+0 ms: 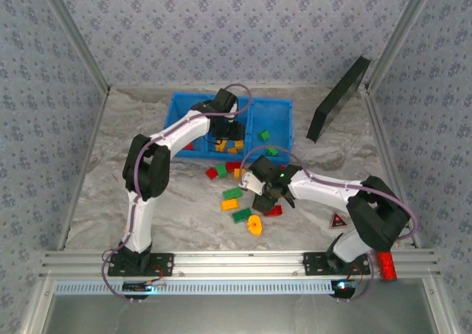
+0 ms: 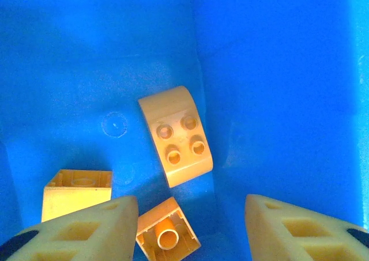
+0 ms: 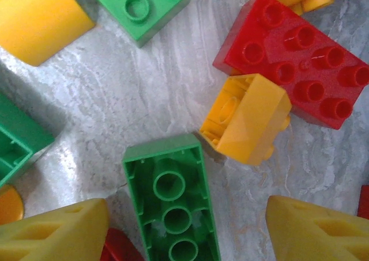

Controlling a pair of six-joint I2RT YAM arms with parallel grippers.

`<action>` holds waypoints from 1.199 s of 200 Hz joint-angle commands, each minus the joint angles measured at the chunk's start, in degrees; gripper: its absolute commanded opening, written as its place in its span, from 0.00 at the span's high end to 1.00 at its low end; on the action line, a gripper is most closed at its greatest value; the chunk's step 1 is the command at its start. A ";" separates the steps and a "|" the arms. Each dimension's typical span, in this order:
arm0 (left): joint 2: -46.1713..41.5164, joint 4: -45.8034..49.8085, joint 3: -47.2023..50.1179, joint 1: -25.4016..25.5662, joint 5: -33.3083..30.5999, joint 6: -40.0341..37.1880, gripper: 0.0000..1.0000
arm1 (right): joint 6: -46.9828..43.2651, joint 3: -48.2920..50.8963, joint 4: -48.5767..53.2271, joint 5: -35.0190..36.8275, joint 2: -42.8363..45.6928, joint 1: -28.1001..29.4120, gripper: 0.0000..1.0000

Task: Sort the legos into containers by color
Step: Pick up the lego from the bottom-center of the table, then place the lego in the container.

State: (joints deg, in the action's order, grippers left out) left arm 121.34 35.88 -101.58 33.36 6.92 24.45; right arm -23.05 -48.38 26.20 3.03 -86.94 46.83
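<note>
- Left hand (image 2: pixel 190 229) apart, empty, over yellow bricks (image 2: pixel 176 135) in the blue bin (image 2: pixel 277 99).
- Right hand (image 3: pixel 187 226) apart above a green brick (image 3: pixel 167 186) on the bench (image 3: pixel 144 88).

I am viewing everything from above and behind; the wrist cameras are looking down closely, left into the bin (image 2: pixel 277 71), right onto the surface (image 3: pixel 144 82).

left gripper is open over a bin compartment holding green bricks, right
Not green: the bricks below the open left gripper are yellow-orange, as the left wrist view shows. The rest holds: it is over a bin compartment.
</note>
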 commanded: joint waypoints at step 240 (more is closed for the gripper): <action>-41.10 -0.04 37.07 13.12 -2.00 -13.69 0.46 | 4.01 -16.26 -0.77 -2.00 8.98 -12.56 0.75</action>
State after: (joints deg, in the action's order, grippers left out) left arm 82.65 36.93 -66.78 42.26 4.67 14.96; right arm -20.38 -60.34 27.22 -0.84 -76.05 36.21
